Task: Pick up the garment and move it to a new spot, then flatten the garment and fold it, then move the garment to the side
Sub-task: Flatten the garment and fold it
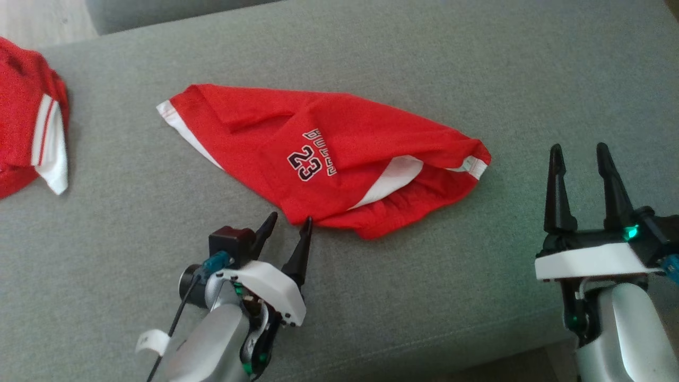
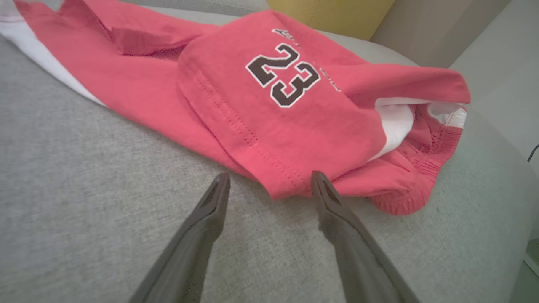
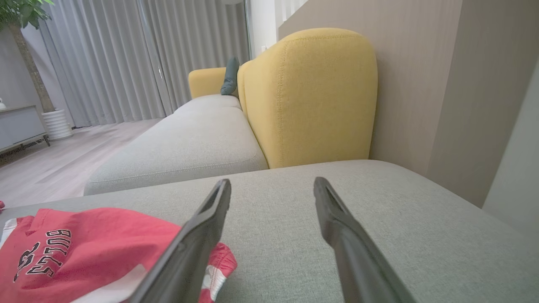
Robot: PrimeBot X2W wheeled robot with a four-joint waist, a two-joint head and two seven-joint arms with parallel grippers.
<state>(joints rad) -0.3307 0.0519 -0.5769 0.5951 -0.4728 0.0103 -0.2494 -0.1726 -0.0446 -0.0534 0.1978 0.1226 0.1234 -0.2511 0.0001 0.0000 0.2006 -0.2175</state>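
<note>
Red garment [image 1: 345, 138] marked "BULLS 23" lies crumpled, left hand [image 1: 290, 217] spread at its hem, right hand [image 1: 579, 147] spread, empty.

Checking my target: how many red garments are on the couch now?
2. The garment numbered 23 lies centre, just beyond the left gripper; a second red garment sits far left, partly cut off.

silver forearms [image 1: 212, 342], white wrist housings [image 1: 589, 263], black jaws.
</note>
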